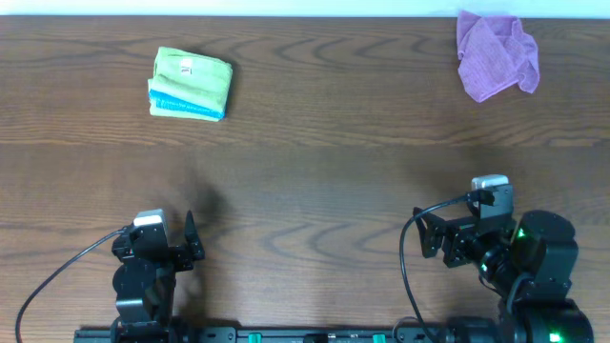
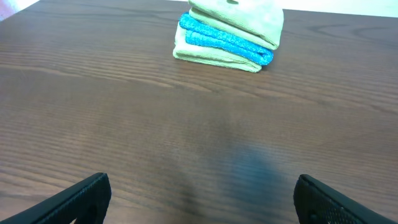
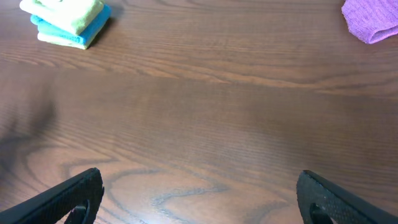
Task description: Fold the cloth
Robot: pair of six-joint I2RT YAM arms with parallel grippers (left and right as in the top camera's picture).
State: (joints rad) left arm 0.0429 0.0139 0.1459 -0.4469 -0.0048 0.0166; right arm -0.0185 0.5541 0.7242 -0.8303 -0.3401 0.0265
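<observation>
Wooden table (image 1: pixel 305 162) seen from overhead; the cloth (image 1: pixel 193 70), lime-green, lies folded into a compact rectangle at the far left of the table, small white tag (image 1: pixel 186 68) face up on its top layer; a bright blue cloth (image 1: pixel 187 104) shows as a band along the stack's near edge; in the left wrist view the blue layer sits sandwiched, green above and a paler green layer beneath, edges roughly aligned, stack flat on the table; whether the bottom green layer is the same piece as the top one, cannot tell.

Purple cloth (image 1: pixel 496 55) lies crumpled and unfolded at the far right, well apart from the green stack; only its corner shows in the right wrist view.

Left gripper (image 2: pixel 199 191) is spread wide, nothing between the jaws, only bare wood; its black fingers (image 2: pixel 84 198) frame the bottom corners of the left wrist view; it hangs above the table at the near edge, pointing toward the stack, well apart from it, no contact.

Right gripper (image 3: pixel 199 186) is likewise spread wide and holding nothing; fingers (image 3: pixel 78 196) at the lower corners of its own view, bare table between them; it sits at the near right, far from both the green stack and the purple cloth.

Both arms are drawn back at the near edge, cables trailing beside each base.
</observation>
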